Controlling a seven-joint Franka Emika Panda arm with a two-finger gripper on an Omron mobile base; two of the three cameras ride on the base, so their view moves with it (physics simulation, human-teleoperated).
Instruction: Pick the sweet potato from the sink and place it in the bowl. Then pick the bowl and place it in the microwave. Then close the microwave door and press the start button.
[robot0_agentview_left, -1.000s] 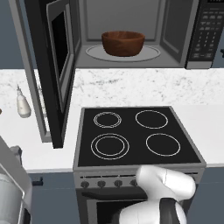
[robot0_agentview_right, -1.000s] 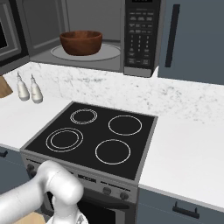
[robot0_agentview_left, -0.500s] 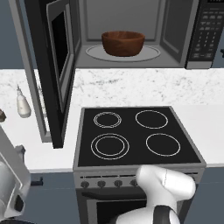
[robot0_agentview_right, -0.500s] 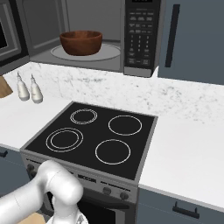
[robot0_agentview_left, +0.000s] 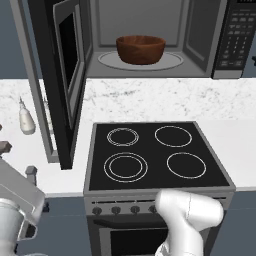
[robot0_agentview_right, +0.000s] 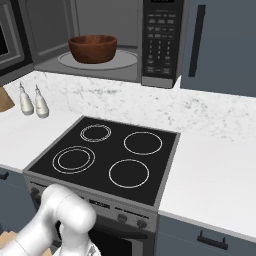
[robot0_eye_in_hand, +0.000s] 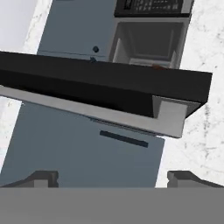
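The reddish-brown bowl (robot0_agentview_left: 140, 49) (robot0_agentview_right: 93, 48) stands on the turntable inside the microwave (robot0_agentview_left: 233, 40) (robot0_agentview_right: 161, 45). The microwave door (robot0_agentview_left: 64, 75) (robot0_eye_in_hand: 109, 89) hangs wide open to the left. In the hand view it crosses the picture edge-on as a black and grey bar. My gripper (robot0_eye_in_hand: 114, 177) is open below that edge, and nothing is between its fingertips (robot0_eye_in_hand: 41, 176). The hand sits low at the left, in front of the counter. The sweet potato is hidden from view, and the sink is out of view.
A black stove (robot0_agentview_left: 155, 155) (robot0_agentview_right: 107, 155) with four white burner rings sits under the microwave. Two white bottles (robot0_agentview_right: 33, 101) stand on the marble counter (robot0_agentview_right: 215, 165) to the left. A dark blue cabinet with a long handle (robot0_agentview_right: 197, 35) rises at the right.
My hand at the lower left of the left base view has shifted slightly. The bowl and the door are as before.
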